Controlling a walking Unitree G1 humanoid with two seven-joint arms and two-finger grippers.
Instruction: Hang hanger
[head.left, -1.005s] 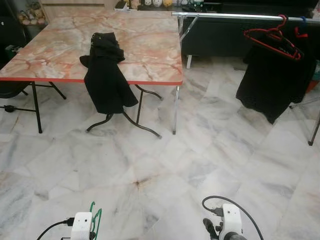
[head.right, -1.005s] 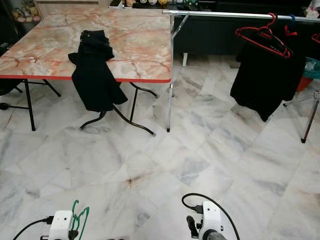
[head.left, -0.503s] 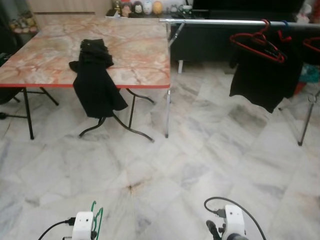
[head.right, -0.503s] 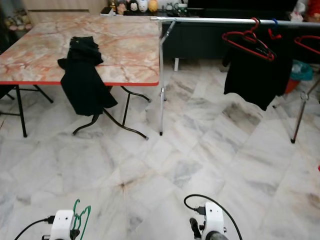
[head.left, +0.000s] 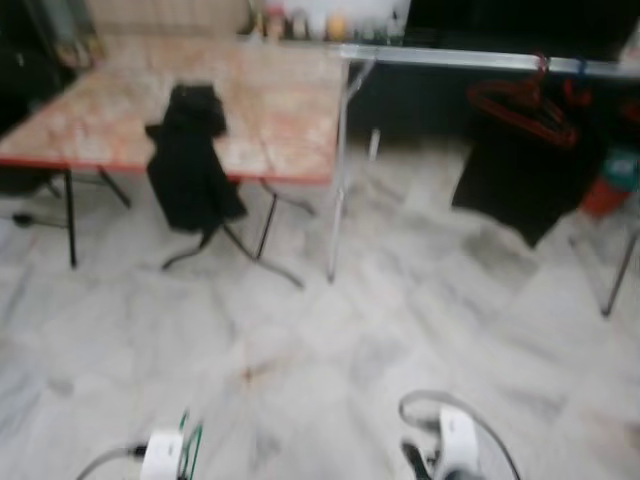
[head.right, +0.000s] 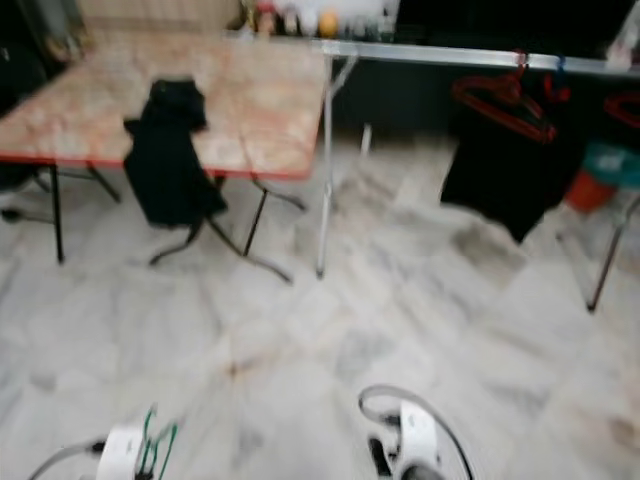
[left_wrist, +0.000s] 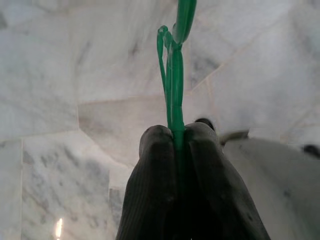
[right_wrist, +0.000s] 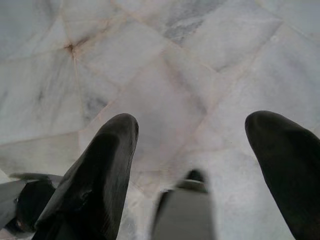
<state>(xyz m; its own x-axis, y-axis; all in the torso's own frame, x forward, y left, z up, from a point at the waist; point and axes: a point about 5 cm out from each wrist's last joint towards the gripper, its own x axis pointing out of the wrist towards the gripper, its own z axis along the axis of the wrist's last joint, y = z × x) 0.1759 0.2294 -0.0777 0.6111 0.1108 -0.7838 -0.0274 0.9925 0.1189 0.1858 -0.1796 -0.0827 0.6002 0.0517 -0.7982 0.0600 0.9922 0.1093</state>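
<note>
The hanger (left_wrist: 173, 70) was thin green plastic, its slim bars running close together and rising straight out past the fingertips. The left gripper (left_wrist: 177, 135) was clamped on it, both black fingers (left_wrist: 155, 165) pressed tight against the green stem with no gap between them. In the blurred head views the same hanger showed as a small green loop beside the white wrist housing, low at the robot's left, above the marble floor (head.left: 330, 340).

The right gripper (right_wrist: 192, 130) was spread wide and held nothing, its two fingertips well apart over the pale veined tiles. Both arms sat low and close to the body, wrists just at the bottom edge of the head views.

Ahead stood a table (head.left: 280, 110) with a pinkish marbled top and red edge, a black garment (head.left: 190, 165) draped over its near side. To the right a silver rail (head.left: 470, 60) carried a red hanger (head.left: 520, 100) with a dark garment (head.left: 515, 175) hanging from it, well apart from the robot.
</note>
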